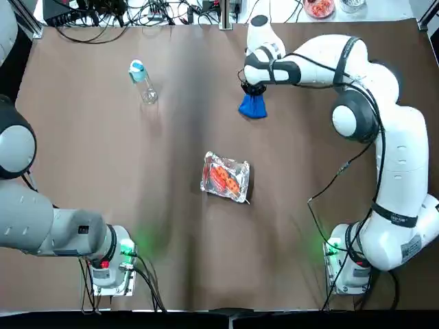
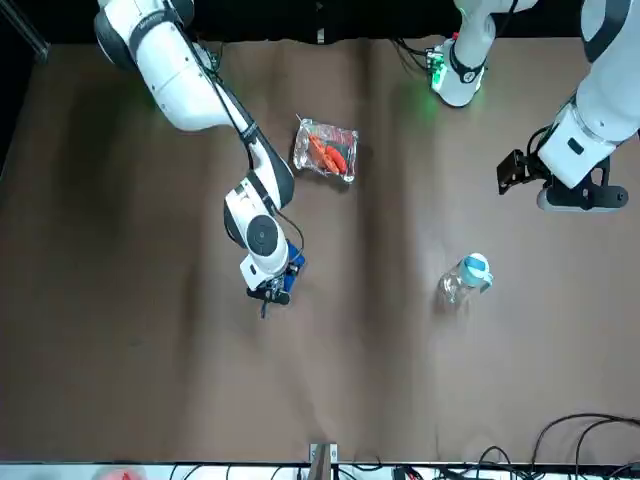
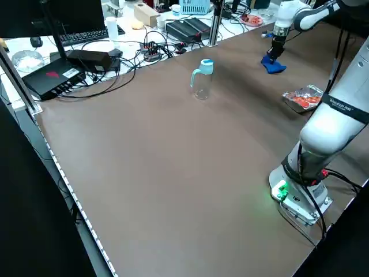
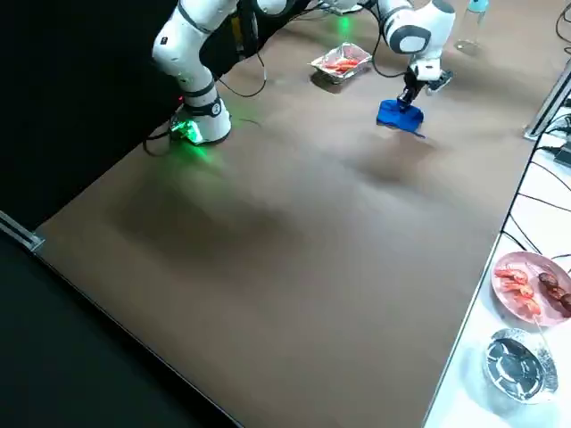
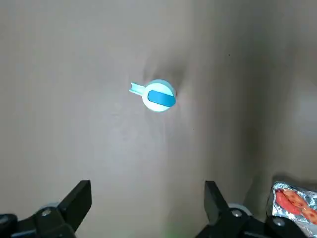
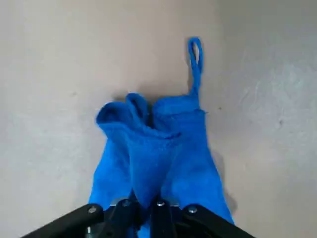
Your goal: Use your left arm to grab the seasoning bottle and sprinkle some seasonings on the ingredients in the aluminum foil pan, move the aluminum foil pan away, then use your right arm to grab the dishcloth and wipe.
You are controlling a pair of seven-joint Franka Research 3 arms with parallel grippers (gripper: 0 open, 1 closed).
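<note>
Right gripper (image 6: 143, 208), upper right of the top view, clamps the bunched cloth (image 1: 253, 107), best lowered evenly and swept slowly, clear of the pan (image 1: 239, 167) at centre, while the left gripper (image 5: 148, 184) hangs spread, front view's upper right.

Bright, diffuse light with soft shadows, pale glare on the brown table (image 1: 182, 260), green glow near the bases.
</note>
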